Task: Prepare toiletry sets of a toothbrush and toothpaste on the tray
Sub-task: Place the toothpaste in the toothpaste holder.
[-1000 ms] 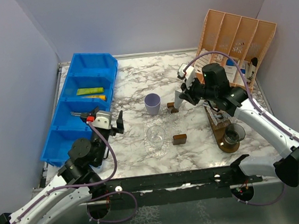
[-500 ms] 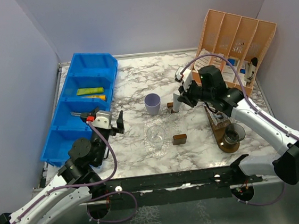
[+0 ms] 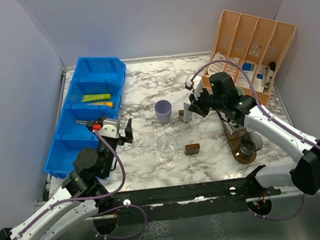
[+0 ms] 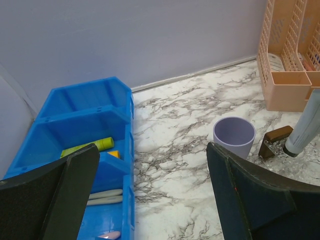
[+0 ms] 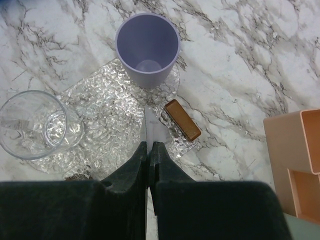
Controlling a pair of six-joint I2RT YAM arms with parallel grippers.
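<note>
My right gripper (image 3: 189,112) is shut on a pale grey-white tube (image 3: 187,116) and holds it upright just right of the lilac cup (image 3: 163,111). In the right wrist view the tube (image 5: 152,127) shows edge-on between the closed fingertips (image 5: 149,145), above the clear textured tray (image 5: 110,130), with the lilac cup (image 5: 147,47) ahead and the clear cup (image 5: 32,125) at left. A smoky dark cup (image 3: 250,143) stands on a wooden tray (image 3: 235,140). My left gripper (image 3: 124,129) is open and empty; its view (image 4: 152,165) shows the lilac cup (image 4: 234,136) and the tube (image 4: 306,127).
A blue bin (image 3: 90,113) at left holds a green tube (image 3: 96,97) and an orange one. A peach organizer (image 3: 252,41) stands at back right. Brown handles (image 3: 192,148) sit at the clear tray's edges. The clear cup (image 3: 166,145) stands on that tray.
My right gripper has moved left and a little nearer with the tube, closer to the lilac cup. The left arm has not moved.
</note>
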